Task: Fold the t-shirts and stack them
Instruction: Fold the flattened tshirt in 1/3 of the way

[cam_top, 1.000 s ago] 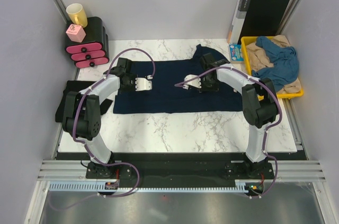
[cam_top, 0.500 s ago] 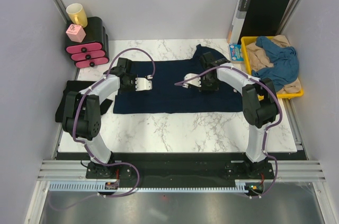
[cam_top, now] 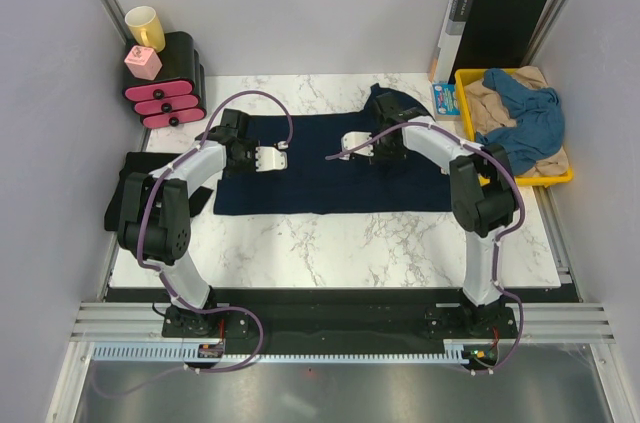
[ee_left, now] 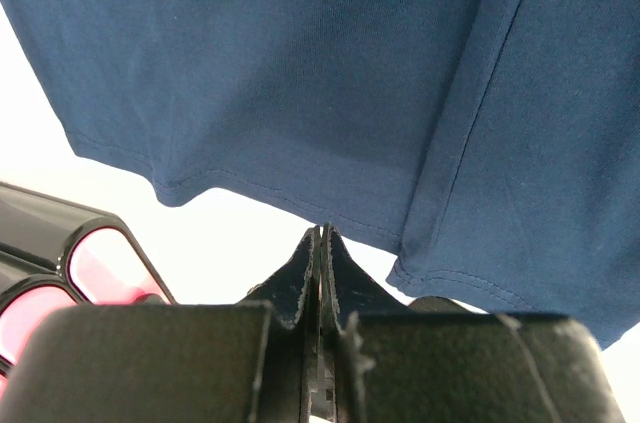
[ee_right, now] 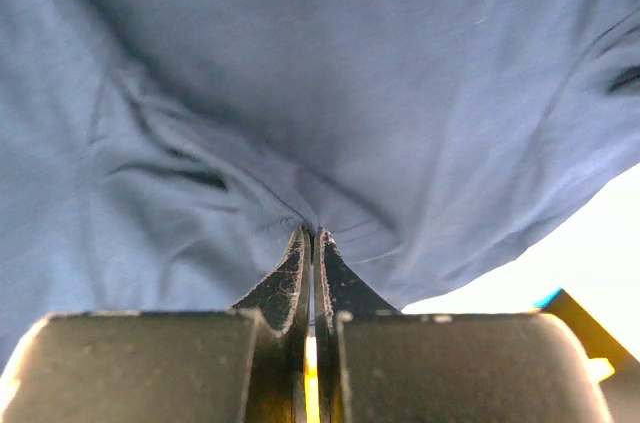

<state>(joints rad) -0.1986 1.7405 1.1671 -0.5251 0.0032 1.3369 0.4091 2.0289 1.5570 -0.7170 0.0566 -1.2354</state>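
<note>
Navy t-shirt [cam_top: 320,188] lies spread flat across the middle of the marble table [cam_top: 330,243], its long side running left to right, with one sleeve poking out at the far edge near the right arm; both arms reach in over it from the near side. The left gripper [cam_top: 268,158] hovers over the shirt's left part, and in its wrist view the fingers [ee_left: 295,278] are pressed together with their tips right at a stitched hem, a folded layer of cloth just to one side and bare table showing under the edge; whether any cloth is caught between them I cannot tell. The right gripper [cam_top: 350,151] sits over the shirt's right part; its fingers [ee_right: 290,278] are squeezed tight on a pinch of the navy cloth, and creases run in towards the tips. To the right stands a yellow tray [cam_top: 548,181] holding a crumpled medium-blue shirt [cam_top: 530,118] on top of a beige shirt [cam_top: 490,103]; a black folder [cam_top: 495,28] with an orange edge leans against the back wall behind it. At the far left corner is a black drawer unit [cam_top: 165,83] with pink fronts, a yellow mug [cam_top: 145,25] and a pink cube [cam_top: 143,63] on top; a black shirt [cam_top: 120,183] lies at the table's left edge, beside the left arm.
</note>
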